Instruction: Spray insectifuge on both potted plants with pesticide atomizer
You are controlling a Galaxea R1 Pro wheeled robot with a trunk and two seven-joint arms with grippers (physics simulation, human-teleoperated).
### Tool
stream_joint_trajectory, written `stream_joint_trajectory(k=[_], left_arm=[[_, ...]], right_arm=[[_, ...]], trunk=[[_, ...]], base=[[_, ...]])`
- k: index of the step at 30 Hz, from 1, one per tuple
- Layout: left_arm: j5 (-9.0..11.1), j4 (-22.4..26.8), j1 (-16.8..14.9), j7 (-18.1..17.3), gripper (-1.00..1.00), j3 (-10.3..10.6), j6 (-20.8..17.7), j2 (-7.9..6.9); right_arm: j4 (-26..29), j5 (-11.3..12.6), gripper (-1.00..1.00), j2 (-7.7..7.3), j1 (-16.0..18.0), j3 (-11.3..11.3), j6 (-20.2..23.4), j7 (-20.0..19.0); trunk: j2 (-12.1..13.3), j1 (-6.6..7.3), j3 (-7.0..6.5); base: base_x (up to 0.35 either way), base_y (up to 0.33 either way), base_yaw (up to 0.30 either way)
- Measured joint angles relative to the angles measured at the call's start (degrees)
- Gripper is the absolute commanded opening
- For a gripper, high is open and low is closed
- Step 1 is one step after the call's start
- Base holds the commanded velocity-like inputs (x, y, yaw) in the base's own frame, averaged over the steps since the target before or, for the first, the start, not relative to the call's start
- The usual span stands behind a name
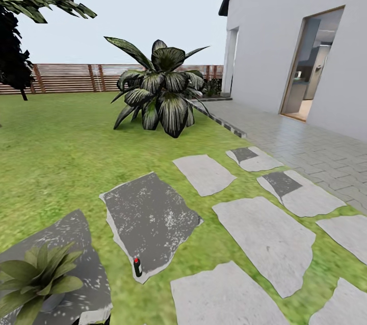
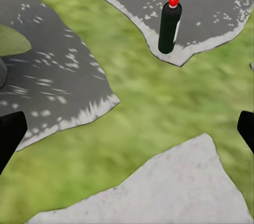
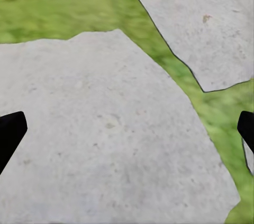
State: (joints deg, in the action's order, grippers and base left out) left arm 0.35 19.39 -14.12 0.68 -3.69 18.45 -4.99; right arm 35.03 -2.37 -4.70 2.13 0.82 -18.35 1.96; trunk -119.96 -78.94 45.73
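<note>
The pesticide atomizer, a tiny dark bottle with a red top, stands upright near the front tip of a dark grey slab in the garden lawn. In the left wrist view the atomizer stands ahead of my left gripper, well beyond the fingertips; the two black fingers are spread wide with only grass and slab between them. One potted plant, a low olive-green rosette, sits on another dark slab at lower left. My right gripper is open over a pale slab, holding nothing.
A huge dark plant with white-striped leaves stands mid-lawn. Pale stepping slabs spread to the right, then a paved terrace and white house wall with a doorway. A brown slat fence closes the far side.
</note>
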Motion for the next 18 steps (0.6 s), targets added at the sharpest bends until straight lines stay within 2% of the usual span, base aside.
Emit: stream_joint_trajectory(k=[2,5,11,15,18], left_arm=[[0.0,0.3,-0.3,-0.2,1.0,0.0,-0.1,0.08],[0.0,0.4,-0.7,-0.3,1.0,0.1,-0.1,0.14],[0.1,0.5,-1.4,-0.5,1.0,0.0,-0.2,0.29],[-0.1,-0.2,-1.4,-0.5,1.0,0.0,-0.1,0.19],[-0.1,-0.3,-1.0,-0.5,1.0,-0.1,-0.1,0.15]], right_arm=[[1.0,0.0,1.0,-0.03,0.8,0.0,0.0,0.1],[3.4,0.0,1.0,-0.04,3.9,0.1,0.1,0.1],[5.4,0.0,1.0,-0.04,12.5,0.1,0.3,-0.1],[5.3,-0.1,1.0,-0.17,14.9,-0.1,0.2,-0.3],[5.3,-0.1,1.0,-0.59,15.0,0.0,0.2,-0.2]], trunk=[[0.0,0.0,0.0],[0.0,0.0,0.0],[0.0,0.0,-0.01],[0.0,0.0,0.0],[0.0,0.0,0.0]], base=[[0.0,0.0,0.0],[0.0,0.0,0.0],[0.0,0.0,0.0],[0.0,0.0,0.0],[0.0,0.0,0.0]])
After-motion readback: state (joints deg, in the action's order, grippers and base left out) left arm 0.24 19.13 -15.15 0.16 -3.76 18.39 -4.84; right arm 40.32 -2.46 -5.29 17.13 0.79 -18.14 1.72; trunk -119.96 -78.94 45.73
